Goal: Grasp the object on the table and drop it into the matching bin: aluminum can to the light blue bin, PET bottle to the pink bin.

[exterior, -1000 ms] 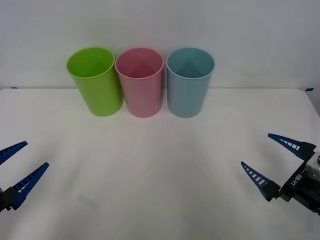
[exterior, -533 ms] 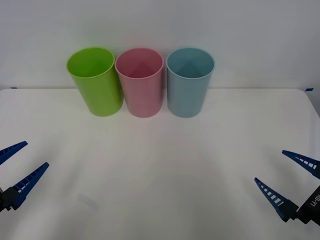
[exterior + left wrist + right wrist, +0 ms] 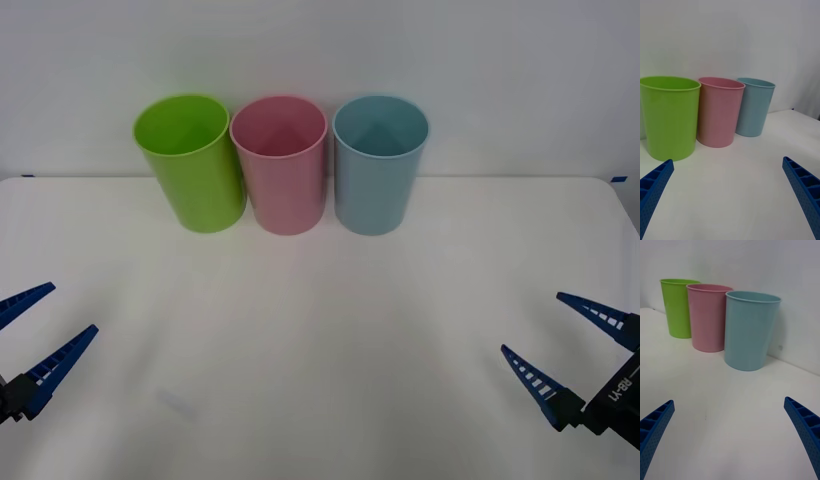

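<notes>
Surface: wide plain white flat tabletop, bare across the middle and lower frame.
Room: plain pale wall behind; small dark marks at the table's far left and far right edges.
Bins: upright row at upper centre of the front view, rims just beside each other; touching or not, cannot tell. Lime green plastic cup-shaped bin on the left, pink plastic cup-shaped bin in the middle, light blue plastic cup-shaped bin on the right.
Hidden: bin bottoms can't be made out, only the upper inner walls.
Cut off: both arms run out of frame at the lower corners.
Left gripper: lower left corner, blue ribbed fingers spread apart, holding nothing.
Right gripper: lower right corner, fingers spread apart, holding nothing.
Wrist views: both face the three bins across bare table.
</notes>
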{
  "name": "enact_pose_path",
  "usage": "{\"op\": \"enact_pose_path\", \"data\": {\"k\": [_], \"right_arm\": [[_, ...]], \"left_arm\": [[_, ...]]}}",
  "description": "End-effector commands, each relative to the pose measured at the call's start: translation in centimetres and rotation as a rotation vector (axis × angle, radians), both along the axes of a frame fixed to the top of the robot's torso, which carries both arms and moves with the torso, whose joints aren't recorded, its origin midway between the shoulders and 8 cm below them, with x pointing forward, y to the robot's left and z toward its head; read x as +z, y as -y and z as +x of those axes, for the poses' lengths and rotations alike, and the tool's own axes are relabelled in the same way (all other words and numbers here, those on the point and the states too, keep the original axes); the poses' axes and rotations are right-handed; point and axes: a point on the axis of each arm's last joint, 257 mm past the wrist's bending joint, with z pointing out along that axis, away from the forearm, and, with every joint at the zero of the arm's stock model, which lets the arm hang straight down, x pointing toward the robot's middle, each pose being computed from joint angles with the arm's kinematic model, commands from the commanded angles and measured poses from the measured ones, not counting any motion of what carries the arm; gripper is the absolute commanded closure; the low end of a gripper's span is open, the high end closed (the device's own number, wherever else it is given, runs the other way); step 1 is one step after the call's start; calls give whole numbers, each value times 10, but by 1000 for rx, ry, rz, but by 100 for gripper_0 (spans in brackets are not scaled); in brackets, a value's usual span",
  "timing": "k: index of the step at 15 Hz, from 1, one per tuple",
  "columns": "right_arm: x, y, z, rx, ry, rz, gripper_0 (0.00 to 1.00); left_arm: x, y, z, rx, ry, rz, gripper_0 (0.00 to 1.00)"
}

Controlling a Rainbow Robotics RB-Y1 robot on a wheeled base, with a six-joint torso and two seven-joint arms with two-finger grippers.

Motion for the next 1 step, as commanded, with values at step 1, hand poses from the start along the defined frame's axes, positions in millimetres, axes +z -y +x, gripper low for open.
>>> {"op": "enact_pose_path", "data": {"k": [1], "right_arm": [[0,0,0,-1,-1,0,0]], "left_arm": [[0,0,0,0,0,0,0]]}}
